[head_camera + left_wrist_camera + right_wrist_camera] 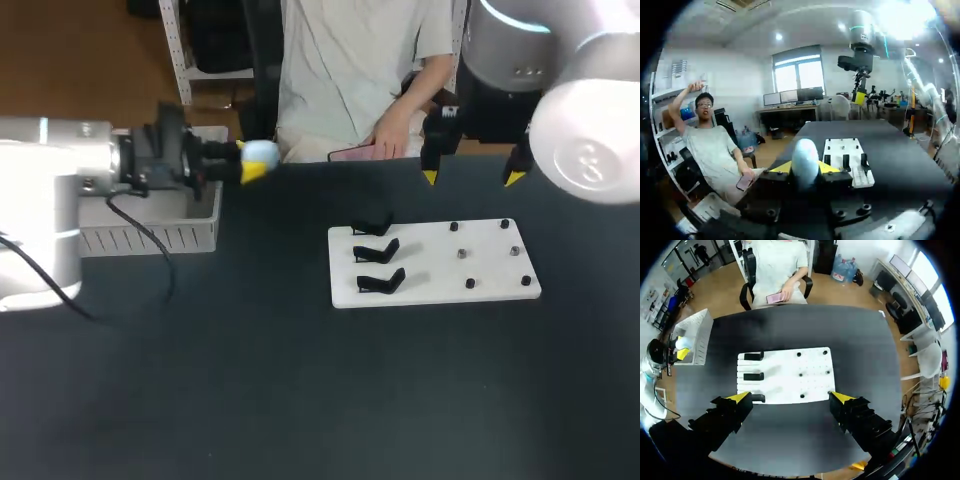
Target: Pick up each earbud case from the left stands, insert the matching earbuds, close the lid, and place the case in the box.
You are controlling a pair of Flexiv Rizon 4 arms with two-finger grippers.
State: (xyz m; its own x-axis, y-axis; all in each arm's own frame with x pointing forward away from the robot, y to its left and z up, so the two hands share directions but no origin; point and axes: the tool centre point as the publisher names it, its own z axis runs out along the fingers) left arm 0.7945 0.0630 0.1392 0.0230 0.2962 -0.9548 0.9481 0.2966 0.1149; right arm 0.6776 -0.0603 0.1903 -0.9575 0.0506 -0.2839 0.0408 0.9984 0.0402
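Observation:
My left gripper is shut on a pale blue earbud case, held in the air just right of the white box. In the left wrist view the case stands between the yellow fingertips of the left gripper, its lid closed. The white board carries three black stands, all bare, and several small dark pegs on its right half. My right gripper hangs open above the board's far edge. Seen from the right wrist, the right gripper stands wide over the board.
The white slatted box sits at the table's far left, under my left arm. Dark tabletop stretches in front of the board. A black cable trails from the left arm across the box front.

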